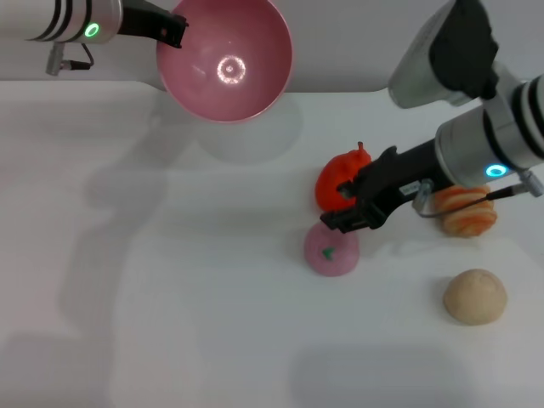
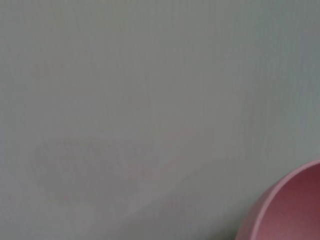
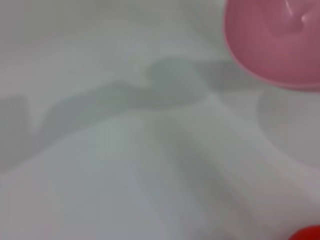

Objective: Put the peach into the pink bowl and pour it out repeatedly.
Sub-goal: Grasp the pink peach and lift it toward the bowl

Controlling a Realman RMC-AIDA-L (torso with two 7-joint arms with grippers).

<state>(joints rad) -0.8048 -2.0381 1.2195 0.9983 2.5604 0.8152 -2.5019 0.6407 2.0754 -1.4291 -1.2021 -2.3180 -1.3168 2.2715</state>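
Note:
The pink bowl [image 1: 225,59] hangs raised above the table's far side, tilted so its empty inside faces me. My left gripper [image 1: 174,31] is shut on its left rim. The bowl's edge [image 2: 290,210] shows in the left wrist view, and the bowl [image 3: 280,40] also shows in the right wrist view. The peach [image 1: 331,249], pale pink with a small green stem, lies on the table to the right of centre. My right gripper [image 1: 342,209] hovers just behind and above it, open and holding nothing.
A red-orange fruit [image 1: 340,180] sits right behind the right gripper, and its edge [image 3: 307,234] shows in the right wrist view. An orange-and-cream striped item [image 1: 464,211] lies under the right arm. A beige rough ball [image 1: 475,296] rests at the front right.

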